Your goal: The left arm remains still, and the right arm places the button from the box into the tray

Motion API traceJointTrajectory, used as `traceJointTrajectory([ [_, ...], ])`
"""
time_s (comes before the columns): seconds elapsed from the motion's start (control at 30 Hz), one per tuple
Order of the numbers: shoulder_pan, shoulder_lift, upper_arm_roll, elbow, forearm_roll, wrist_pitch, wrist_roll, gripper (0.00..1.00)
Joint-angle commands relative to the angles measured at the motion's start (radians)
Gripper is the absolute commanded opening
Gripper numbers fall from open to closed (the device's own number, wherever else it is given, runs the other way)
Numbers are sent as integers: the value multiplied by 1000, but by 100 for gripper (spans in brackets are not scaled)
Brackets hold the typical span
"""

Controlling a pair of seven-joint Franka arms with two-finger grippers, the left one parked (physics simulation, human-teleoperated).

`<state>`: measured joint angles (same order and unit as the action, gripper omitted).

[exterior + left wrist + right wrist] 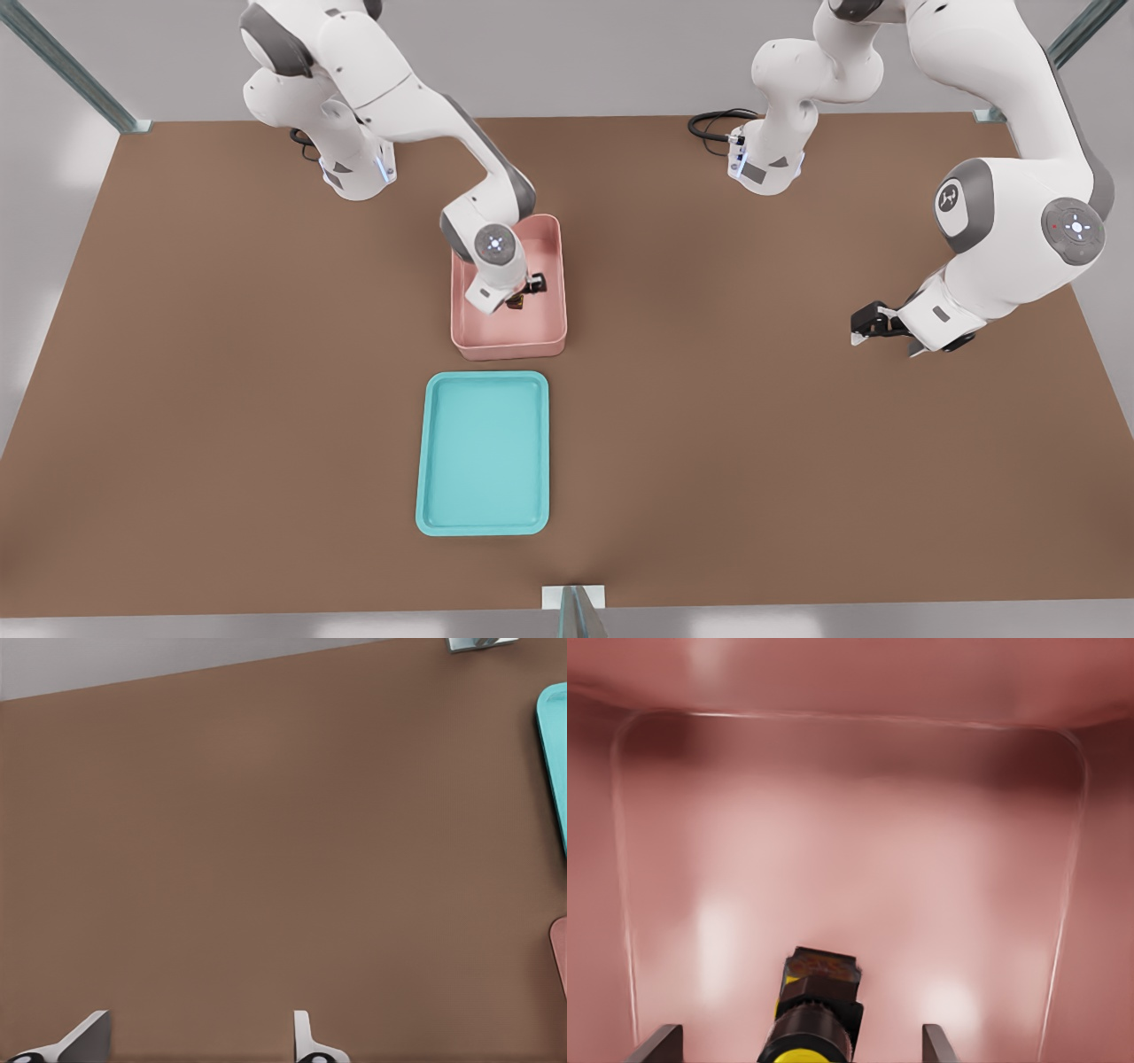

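The gripper (pixel 523 294) hangs inside the box (pixel 551 232), the button (pixel 813 1010) between its fingers; the tray (pixel 483 454) lies nearer the camera.

box (pixel 508 341) walls hem gripper (pixel 521 297) | jaws wide of button (pixel 812 1014)

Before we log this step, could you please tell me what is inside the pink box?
The pink box holds the button, yellow cap on a dark base, between the open hand's fingers. The wrist hides part of the floor in the front view.
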<state>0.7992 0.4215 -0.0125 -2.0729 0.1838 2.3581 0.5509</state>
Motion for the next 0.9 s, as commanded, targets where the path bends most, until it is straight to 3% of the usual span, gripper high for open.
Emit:
traceJointTrajectory([
  [0.0, -5, 5, -3, 1, -17, 10, 55, 100],
  [0.3, 5, 8, 5, 4, -6, 13, 89, 98],
  [0.43, 8, 13, 5, 4, -7, 18, 95, 85],
  [0.53, 6, 13, 5, 2, -7, 16, 93, 68],
  [0.67, 6, 8, 5, 1, -7, 12, 89, 61],
  [0.8, 6, 7, 5, -3, -7, 6, 83, 40],
  [0.87, 6, 0, 5, -1, -7, 0, 83, 37],
])
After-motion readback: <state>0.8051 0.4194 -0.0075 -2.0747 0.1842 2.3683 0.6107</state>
